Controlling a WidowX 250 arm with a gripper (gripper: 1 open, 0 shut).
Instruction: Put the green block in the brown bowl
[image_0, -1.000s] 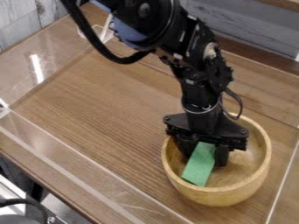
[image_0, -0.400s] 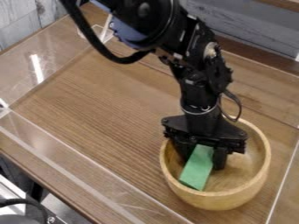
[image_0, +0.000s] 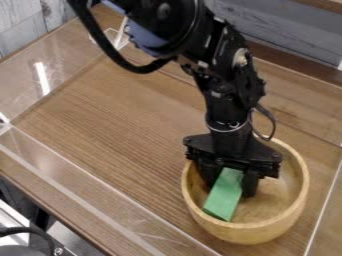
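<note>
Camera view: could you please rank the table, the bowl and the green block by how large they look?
1. Table, by far the largest.
2. Bowl.
3. Green block, lying inside the bowl.

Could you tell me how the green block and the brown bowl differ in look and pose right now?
Colour: the green block is plain bright green, the brown bowl light-brown wood. Shape: the block is a flat-sided bar, the bowl round with a thick rim. Size: the bowl is far wider than the block. Pose: the bowl sits flat on the table, while the block lies tilted inside it, below the gripper.
</note>
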